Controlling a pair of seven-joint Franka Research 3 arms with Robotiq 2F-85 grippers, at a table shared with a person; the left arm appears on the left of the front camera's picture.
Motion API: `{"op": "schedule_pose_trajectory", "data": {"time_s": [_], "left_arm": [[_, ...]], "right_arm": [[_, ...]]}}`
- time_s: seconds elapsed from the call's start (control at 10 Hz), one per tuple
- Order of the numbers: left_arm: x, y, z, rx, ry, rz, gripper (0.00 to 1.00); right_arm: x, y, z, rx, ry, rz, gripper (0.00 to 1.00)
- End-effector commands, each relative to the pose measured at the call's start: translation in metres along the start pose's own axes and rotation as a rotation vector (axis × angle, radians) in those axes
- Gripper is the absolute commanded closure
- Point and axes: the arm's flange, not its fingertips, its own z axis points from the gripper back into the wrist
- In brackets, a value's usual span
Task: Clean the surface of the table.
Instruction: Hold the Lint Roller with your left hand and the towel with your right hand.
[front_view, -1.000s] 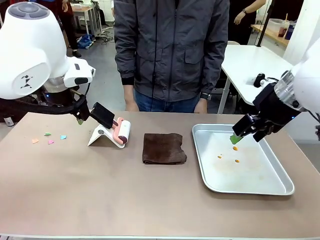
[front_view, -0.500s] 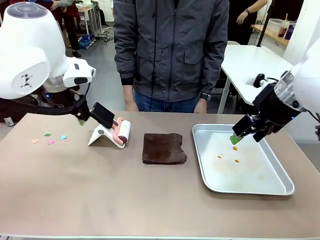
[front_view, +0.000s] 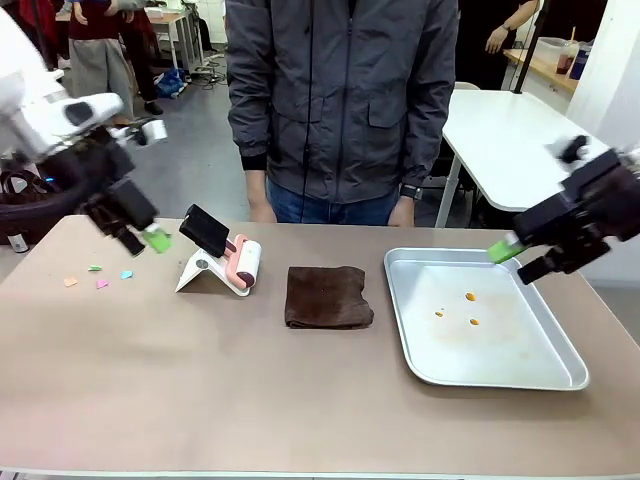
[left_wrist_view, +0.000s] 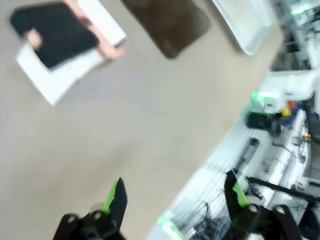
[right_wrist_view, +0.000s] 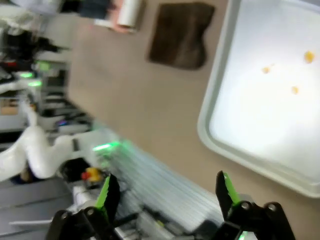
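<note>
The brown table (front_view: 250, 390) carries several small coloured paper scraps (front_view: 98, 277) at its far left. My left gripper (front_view: 145, 241) hangs open above the table between those scraps and a pink lint roller (front_view: 243, 263) on its white stand. In the left wrist view the left gripper (left_wrist_view: 175, 197) is open and empty over bare tabletop, with the lint roller (left_wrist_view: 95, 22) ahead. My right gripper (front_view: 520, 260) hovers open over the far right rim of the silver tray (front_view: 560, 375). The right wrist view also shows the right gripper (right_wrist_view: 166, 192) open and empty.
A folded dark brown cloth (front_view: 328, 296) lies mid-table. The tray holds three orange crumbs (front_view: 470, 297). A person in a grey jacket (front_view: 340, 100) stands at the far edge. A white table (front_view: 500, 130) stands behind on the right.
Both arms have swung outward. The left gripper turned to a new angle. The right gripper moved right and up, from over the tray's middle toward its far right rim.
</note>
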Motion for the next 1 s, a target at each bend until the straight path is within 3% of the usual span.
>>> {"op": "schedule_pose_trajectory", "data": {"time_s": [0.0, 0.1, 0.2, 0.4, 0.6, 0.8, 0.9], "left_arm": [[-0.006, 0.069, 0.019, -0.432, 0.139, 0.357, 0.00], [-0.016, 0.106, 0.024, -0.569, 0.103, 0.477, 0.00], [-0.029, 0.140, 0.024, -0.596, 0.071, 0.664, 0.00], [-0.057, 0.189, 0.021, -0.593, 0.059, 1.002, 0.00], [-0.089, 0.226, 0.027, -0.582, -0.071, 1.471, 0.00], [-0.099, 0.229, 0.044, -0.596, -0.336, 1.480, 0.00], [-0.103, 0.247, 0.029, -0.453, -0.026, 1.162, 0.00]], "right_arm": [[-0.022, -0.025, 0.041, 0.266, -0.176, -0.310, 0.00], [-0.033, -0.038, 0.056, 0.321, -0.197, -0.360, 0.00], [-0.040, -0.055, 0.068, 0.342, -0.224, -0.401, 0.00], [-0.053, -0.096, 0.085, 0.494, -0.220, -0.407, 0.00], [-0.061, -0.147, 0.084, 0.543, -0.198, -0.506, 0.00], [-0.059, -0.169, 0.067, 0.538, -0.119, -0.567, 0.00], [-0.057, -0.172, 0.061, 0.525, -0.094, -0.552, 0.00]]}}
